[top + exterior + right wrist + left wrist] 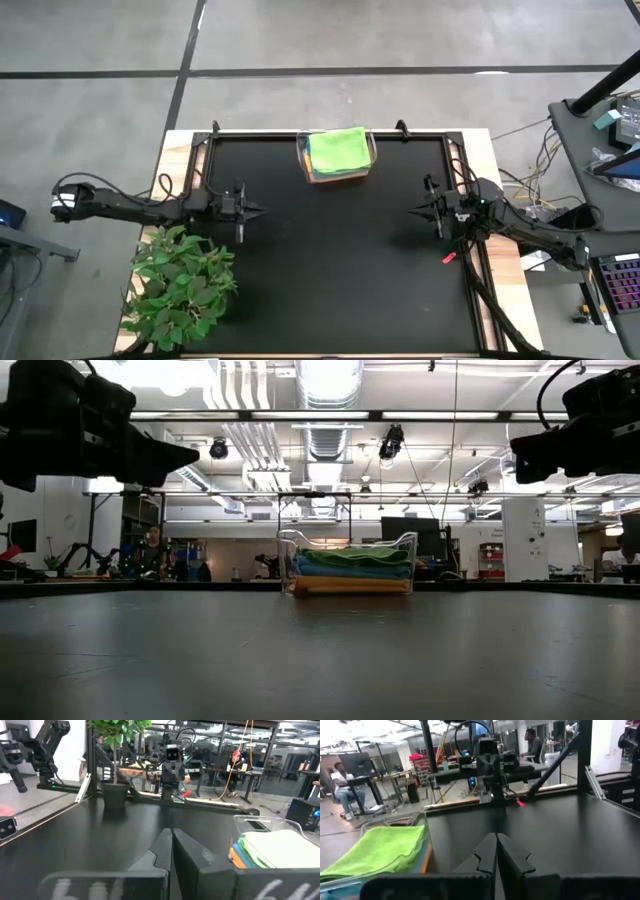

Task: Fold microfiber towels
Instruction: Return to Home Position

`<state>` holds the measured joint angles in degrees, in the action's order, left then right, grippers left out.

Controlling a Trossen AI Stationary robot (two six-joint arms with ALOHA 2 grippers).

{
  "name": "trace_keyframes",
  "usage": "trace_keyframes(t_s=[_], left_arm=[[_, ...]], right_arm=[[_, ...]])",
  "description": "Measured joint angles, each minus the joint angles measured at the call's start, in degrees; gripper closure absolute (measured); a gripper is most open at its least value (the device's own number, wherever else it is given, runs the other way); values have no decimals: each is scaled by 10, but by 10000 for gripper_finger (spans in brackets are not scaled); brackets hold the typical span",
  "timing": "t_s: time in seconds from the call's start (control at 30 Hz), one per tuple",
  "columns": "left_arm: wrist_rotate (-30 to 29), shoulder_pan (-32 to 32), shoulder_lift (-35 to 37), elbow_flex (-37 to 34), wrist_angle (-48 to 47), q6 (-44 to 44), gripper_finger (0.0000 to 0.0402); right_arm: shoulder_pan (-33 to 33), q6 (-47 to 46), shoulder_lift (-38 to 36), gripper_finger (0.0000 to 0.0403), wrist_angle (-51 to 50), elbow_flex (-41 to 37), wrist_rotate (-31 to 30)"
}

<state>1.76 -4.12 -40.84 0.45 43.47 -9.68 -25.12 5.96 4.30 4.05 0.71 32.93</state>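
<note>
One clear bin (286, 565) holds one stack of microfiber towels (336, 150), green uppermost. Left gripper (260, 210) and right gripper (415, 209): both jaws together.

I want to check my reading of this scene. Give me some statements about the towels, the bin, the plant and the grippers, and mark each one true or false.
1. The green towel lies topmost in the bin. True.
2. The left gripper holds a towel. False: it is shut on nothing, above the left side of the table.
3. The plant stands at the table's right side. False: it is at the left side.
4. The right gripper is shut and apart from the bin. True.
5. One towel lies loose on the table. False: every towel in view is in the bin.
</note>
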Motion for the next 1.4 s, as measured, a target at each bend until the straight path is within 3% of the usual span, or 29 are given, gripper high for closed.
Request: trace_keyframes(t_s=[1.0,1.2,1.4], left_arm=[[-1,0,-350,-2,2,0,402],[-1,0,-416,-3,32,0,402],[-1,0,-459,-1,125,0,402]], right_arm=[[0,0,0,394,0,-1,0],[0,0,0,394,2,-1,0],[0,0,0,394,4,-1,0]])
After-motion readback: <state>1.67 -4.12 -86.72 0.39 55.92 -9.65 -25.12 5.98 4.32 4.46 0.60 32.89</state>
